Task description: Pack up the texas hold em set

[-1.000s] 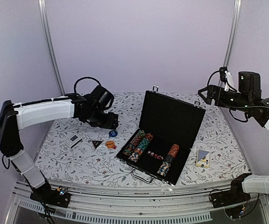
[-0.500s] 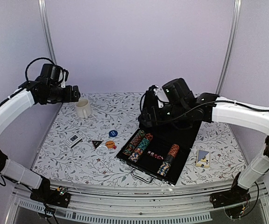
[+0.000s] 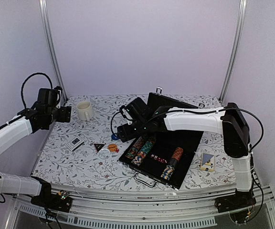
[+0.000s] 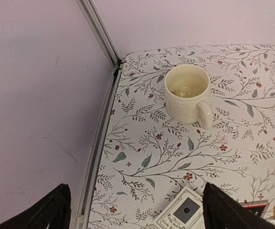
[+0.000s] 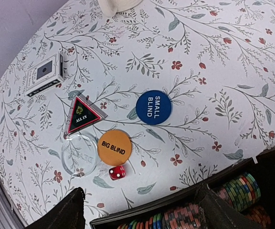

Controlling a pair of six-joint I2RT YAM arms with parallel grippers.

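Observation:
The black case (image 3: 175, 126) lies open with chip rows (image 3: 141, 147) and red dice (image 3: 159, 160) inside. My right gripper (image 3: 120, 134) hangs open and empty just left of the case, above the loose pieces. Its wrist view shows the gripper (image 5: 142, 214), the blue disc (image 5: 153, 107), orange disc (image 5: 114, 148), black triangle (image 5: 82, 114), a clear disc (image 5: 79, 155), one red die (image 5: 117, 172) and the case's chips (image 5: 223, 200). My left gripper (image 3: 66, 114) is open and empty at the table's left, above a card deck (image 4: 185, 212). A second deck (image 3: 207, 161) lies right of the case.
A cream mug (image 3: 84, 110) stands at the back left, also in the left wrist view (image 4: 187, 93). A metal frame rail (image 4: 99, 143) runs along the table's left edge beside the purple wall. The case's metal handle (image 3: 144, 180) points to the near edge.
My right arm swung from the raised right side across the case lid and down to the loose discs. My left arm pulled back from the table's middle to the left edge.

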